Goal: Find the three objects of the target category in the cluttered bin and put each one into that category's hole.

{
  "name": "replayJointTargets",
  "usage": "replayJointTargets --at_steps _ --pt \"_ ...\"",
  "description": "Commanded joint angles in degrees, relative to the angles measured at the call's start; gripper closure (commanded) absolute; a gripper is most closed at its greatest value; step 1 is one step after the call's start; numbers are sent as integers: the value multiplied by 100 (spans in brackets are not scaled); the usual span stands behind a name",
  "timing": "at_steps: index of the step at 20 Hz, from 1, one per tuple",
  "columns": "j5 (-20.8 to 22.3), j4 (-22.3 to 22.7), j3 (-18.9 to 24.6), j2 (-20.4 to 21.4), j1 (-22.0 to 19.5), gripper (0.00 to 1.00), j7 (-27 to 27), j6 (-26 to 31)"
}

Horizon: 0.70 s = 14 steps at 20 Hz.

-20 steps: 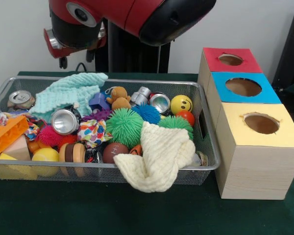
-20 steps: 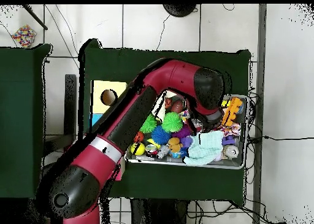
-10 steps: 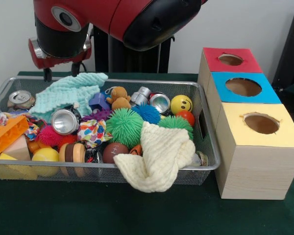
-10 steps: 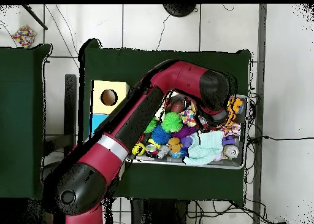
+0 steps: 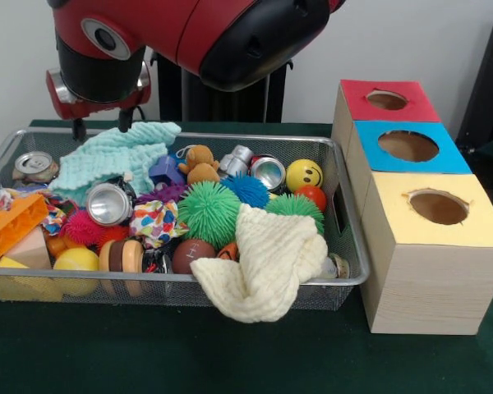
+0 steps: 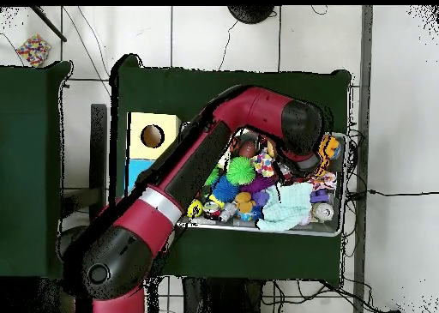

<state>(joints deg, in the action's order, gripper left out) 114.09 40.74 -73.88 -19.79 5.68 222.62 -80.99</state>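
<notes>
We saw the gripper (image 5: 99, 127) hanging at upper left of the front view over the mint cloth (image 5: 119, 156), fingertips apart w/ nothing held. Likely targets, the crushed cans (image 5: 108, 203), lay center-left in the wire bin (image 5: 345, 246); we judged them light, stiff, slick, w/ sharp folds, best pinched across the flattened sides. No readable label or writing anywhere.
</notes>
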Motion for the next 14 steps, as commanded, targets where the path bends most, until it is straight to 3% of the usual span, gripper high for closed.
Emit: replayJointTargets --at_steps 1,14 --pt "-221 -104 723 -309 -198 0 -364 -30" --pt "-416 -216 877 -529 -245 0 -271 298"
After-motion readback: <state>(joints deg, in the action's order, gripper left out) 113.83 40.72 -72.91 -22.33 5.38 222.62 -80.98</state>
